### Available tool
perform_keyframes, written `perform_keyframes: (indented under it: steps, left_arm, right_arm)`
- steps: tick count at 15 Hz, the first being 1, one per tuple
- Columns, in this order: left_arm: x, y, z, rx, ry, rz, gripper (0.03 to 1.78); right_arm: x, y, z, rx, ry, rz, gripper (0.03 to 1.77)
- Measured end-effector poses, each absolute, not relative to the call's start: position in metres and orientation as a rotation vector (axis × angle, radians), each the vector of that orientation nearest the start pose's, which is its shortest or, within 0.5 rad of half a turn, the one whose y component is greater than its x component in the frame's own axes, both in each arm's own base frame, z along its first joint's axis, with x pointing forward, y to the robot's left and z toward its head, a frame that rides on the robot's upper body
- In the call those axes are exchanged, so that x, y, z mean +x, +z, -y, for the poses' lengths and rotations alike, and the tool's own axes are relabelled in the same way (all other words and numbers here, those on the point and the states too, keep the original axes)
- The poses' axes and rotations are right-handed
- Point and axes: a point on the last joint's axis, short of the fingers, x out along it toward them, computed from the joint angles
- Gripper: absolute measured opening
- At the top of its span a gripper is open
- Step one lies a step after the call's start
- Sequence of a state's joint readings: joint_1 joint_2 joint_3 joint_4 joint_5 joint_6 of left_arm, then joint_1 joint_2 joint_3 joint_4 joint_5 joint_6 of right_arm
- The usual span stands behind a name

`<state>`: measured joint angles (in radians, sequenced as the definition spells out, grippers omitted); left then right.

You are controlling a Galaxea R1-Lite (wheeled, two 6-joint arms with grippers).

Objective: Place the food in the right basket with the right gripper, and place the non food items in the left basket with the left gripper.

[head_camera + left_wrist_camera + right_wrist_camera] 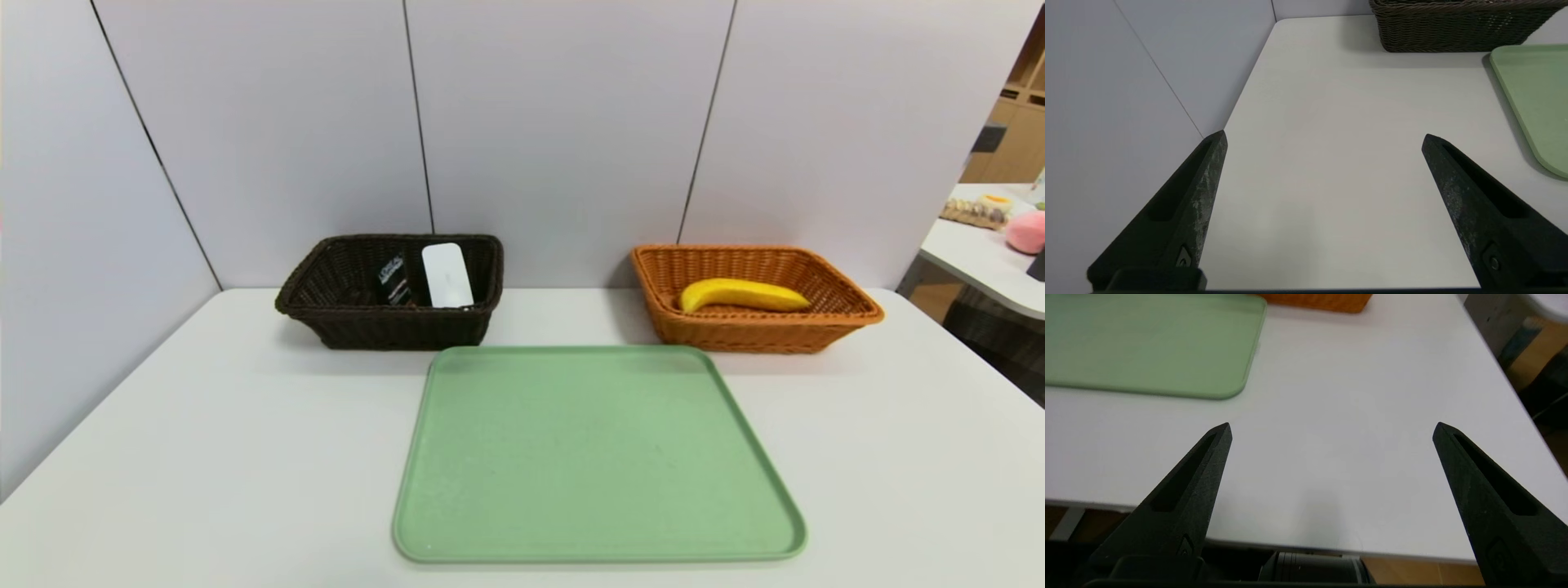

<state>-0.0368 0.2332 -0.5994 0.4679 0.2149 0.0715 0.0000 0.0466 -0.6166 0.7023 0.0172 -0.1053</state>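
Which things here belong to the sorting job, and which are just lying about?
Job:
- banana in orange basket
- white case and dark tube in dark basket
- left tool and right tool, both open

Lying about:
- green tray
- side table

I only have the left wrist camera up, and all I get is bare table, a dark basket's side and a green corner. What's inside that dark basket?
Observer: The dark basket holds a white case and a dark tube side by side.
Operator: Is the banana sorted?
Observer: Yes, the banana lies inside the orange basket.
Operator: Anything left on the green tray?
Observer: The head view shows nothing on the green tray.
Operator: Where's the right gripper?
Observer: The right gripper is open and holds nothing, above the table's near edge, to the right of the tray. The left gripper is open too.
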Motion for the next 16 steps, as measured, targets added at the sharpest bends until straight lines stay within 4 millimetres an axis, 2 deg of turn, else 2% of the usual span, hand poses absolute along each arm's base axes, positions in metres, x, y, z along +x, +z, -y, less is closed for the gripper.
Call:
perform_keyframes:
  steps: [4,6,10,12,14,16]
  left_arm:
    - [-0.063,0.151,-0.003,0.143,0.098,-0.087,1.69]
    - [-0.060,0.135,-0.002,0.151,0.070,-0.074,1.69]
    - [-0.041,0.111,-0.002,0.151,0.070,0.012,1.69]
    - [-0.030,0.098,-0.002,0.150,0.072,0.074,1.69]
    - [-0.026,0.095,-0.002,0.144,0.072,0.149,1.69]
    - [-0.024,0.089,-0.001,0.135,0.044,0.119,1.69]
  right_arm:
    - [-0.087,0.157,0.000,-0.142,0.019,0.003,1.70]
    - [-0.080,0.154,-0.001,-0.154,0.021,0.042,1.70]
    - [-0.057,0.143,-0.001,-0.165,0.026,0.158,1.70]
    - [-0.043,0.130,-0.001,-0.170,0.025,0.220,1.70]
    - [-0.032,0.115,-0.001,-0.190,0.024,0.275,1.70]
    - [-0.029,0.108,-0.001,-0.207,0.019,0.294,1.70]
